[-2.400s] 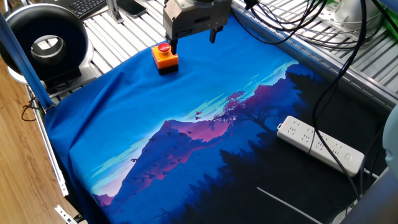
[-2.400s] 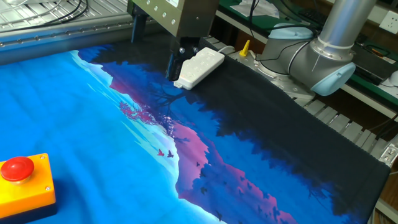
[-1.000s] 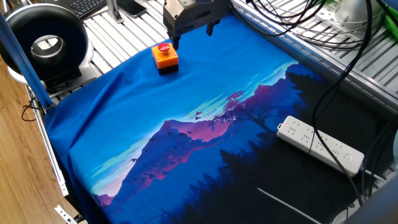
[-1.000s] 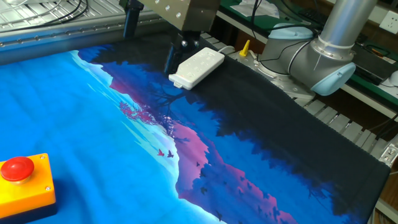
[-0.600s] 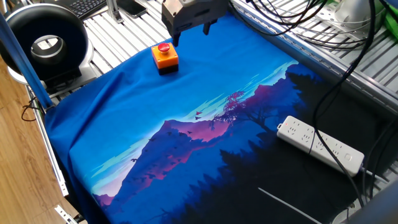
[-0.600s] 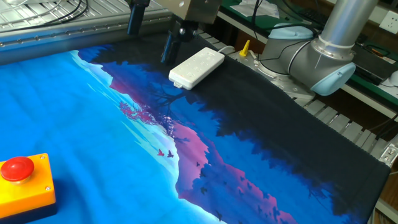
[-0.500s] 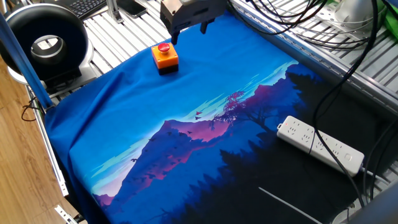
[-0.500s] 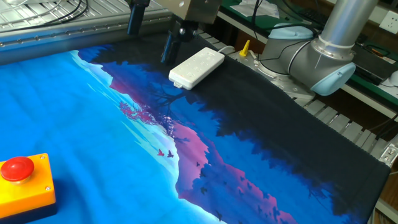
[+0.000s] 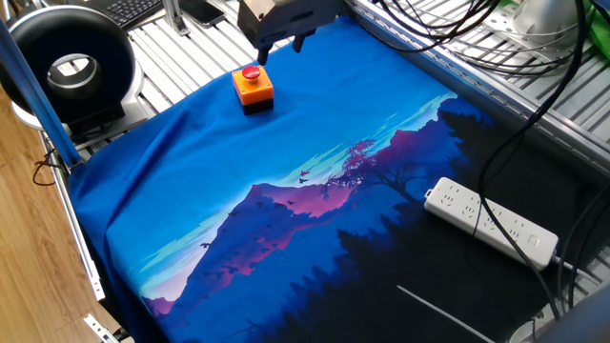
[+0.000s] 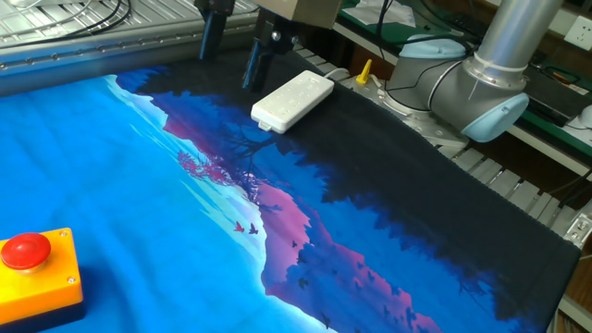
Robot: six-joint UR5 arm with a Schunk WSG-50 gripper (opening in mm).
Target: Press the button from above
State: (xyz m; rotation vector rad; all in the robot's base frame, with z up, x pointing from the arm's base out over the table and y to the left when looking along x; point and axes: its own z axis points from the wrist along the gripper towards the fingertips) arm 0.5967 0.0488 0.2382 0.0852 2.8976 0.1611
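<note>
gripper (image 9: 279,48) open, raised above and beside red button (image 9: 251,73); on orange box (image 9: 254,90)

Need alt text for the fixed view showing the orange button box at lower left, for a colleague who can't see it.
The gripper hangs open at the top, far from the button on its orange box at lower left. A white power strip lies on the blue landscape-print cloth just right of the fingers.

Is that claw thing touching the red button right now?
Apart. In one fixed view the gripper hangs above and behind the button, blue cloth visible between them; its fingers are spread open.
</note>
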